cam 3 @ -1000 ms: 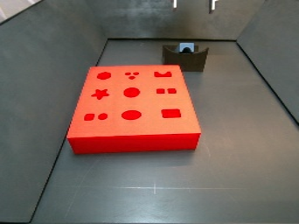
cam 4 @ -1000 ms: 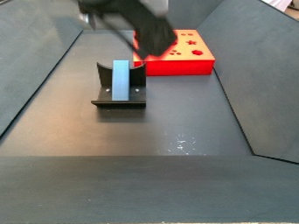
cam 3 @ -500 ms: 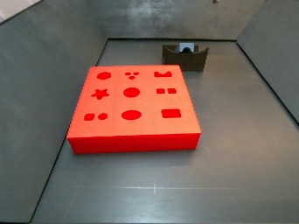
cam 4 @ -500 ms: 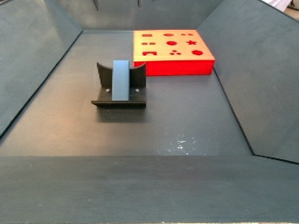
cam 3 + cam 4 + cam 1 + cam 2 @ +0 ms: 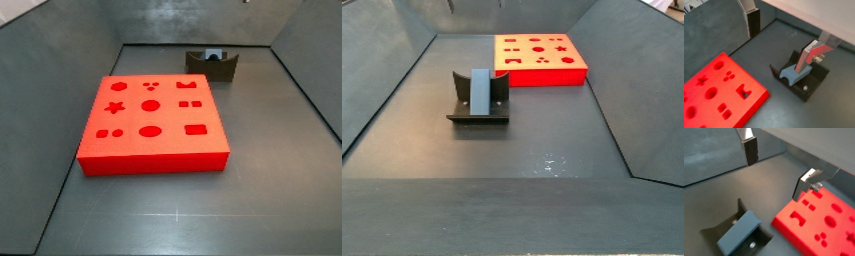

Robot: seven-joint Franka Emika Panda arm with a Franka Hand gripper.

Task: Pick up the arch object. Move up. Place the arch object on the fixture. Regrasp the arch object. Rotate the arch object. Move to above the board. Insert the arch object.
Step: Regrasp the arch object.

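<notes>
Your gripper [image 5: 784, 27] hangs high over the floor, fingers pointing down, spread wide and holding nothing; only fingertip slivers show at 12 o'clock in a side view [image 5: 476, 4]. The arch [image 5: 481, 93] is a slate-blue block standing upright in the fixture [image 5: 477, 103], well clear of your fingers [image 5: 749, 150]. In that side view the board [image 5: 540, 58] lies at 2 o'clock from the fixture.

Claw [image 5: 784, 27]: silver plates, dark pads
</notes>
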